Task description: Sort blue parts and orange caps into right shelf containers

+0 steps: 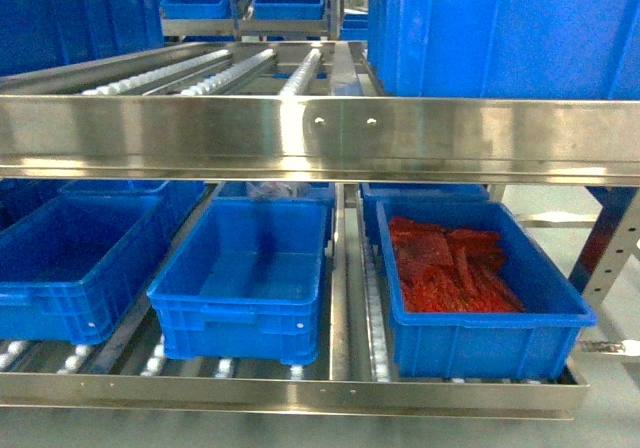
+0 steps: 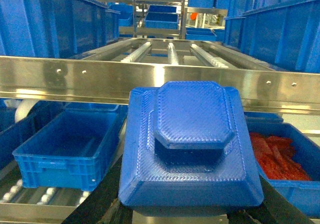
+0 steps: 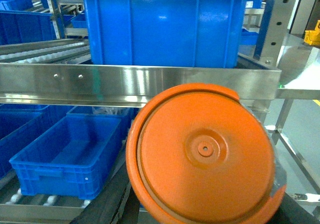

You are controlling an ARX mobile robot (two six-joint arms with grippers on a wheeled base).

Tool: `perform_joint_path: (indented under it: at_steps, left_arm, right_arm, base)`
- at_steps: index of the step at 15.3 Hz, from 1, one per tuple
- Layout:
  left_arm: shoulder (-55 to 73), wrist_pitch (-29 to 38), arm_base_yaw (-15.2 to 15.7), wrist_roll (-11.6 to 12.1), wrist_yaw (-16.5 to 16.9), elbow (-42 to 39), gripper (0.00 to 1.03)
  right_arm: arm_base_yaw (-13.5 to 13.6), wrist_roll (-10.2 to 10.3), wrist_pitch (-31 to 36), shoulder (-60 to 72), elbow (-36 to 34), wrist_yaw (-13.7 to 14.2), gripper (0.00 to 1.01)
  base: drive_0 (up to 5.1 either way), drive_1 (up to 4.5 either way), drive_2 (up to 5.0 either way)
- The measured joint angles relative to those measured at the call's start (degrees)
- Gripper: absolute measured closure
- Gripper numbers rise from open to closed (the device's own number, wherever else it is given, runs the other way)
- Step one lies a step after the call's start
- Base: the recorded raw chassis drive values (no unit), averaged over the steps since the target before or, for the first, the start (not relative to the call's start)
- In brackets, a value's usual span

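Left gripper [image 2: 165, 216] carries a blue part [image 2: 190, 144], a blocky textured piece with a raised octagonal top. It covers the lower middle of the left wrist view; only dark bits of the fingers [image 2: 100, 204] show under its lower edge, so it sits clamped there. Behind it are the steel shelf rail [image 2: 75, 79] and, below, an empty-looking crate [image 2: 65, 149] on rollers.

Right gripper [image 3: 200, 219] carries an orange cap [image 3: 202, 154], its round face with concentric rings and a small center hole turned to the camera. It hides nearly all of the gripper; dark finger parts show at the bottom left edge. The cap is in front of the rail, below a big upper crate [image 3: 165, 24].

Head view shows neither arm. On the lower shelf, the middle crate [image 1: 245, 288] has a bare floor and the right crate [image 1: 480, 288] holds a pile of red-orange pieces [image 1: 450, 268]. A further crate [image 1: 70, 268] sits at left. All rest on roller tracks [image 1: 365, 308]. Top shelf: bare rollers at left, a large crate [image 1: 500, 28] at right.
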Motion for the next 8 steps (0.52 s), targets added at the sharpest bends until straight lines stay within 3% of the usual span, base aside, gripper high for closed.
perform_joint_path:
  at_steps: [8]
  left_arm:
    - [0.0,0.0,0.0,0.0,0.0,0.0,0.62]
  right_arm:
    - [0.0,0.0,0.0,0.0,0.0,0.0,0.56]
  base:
    - [-5.1,2.39,2.4]
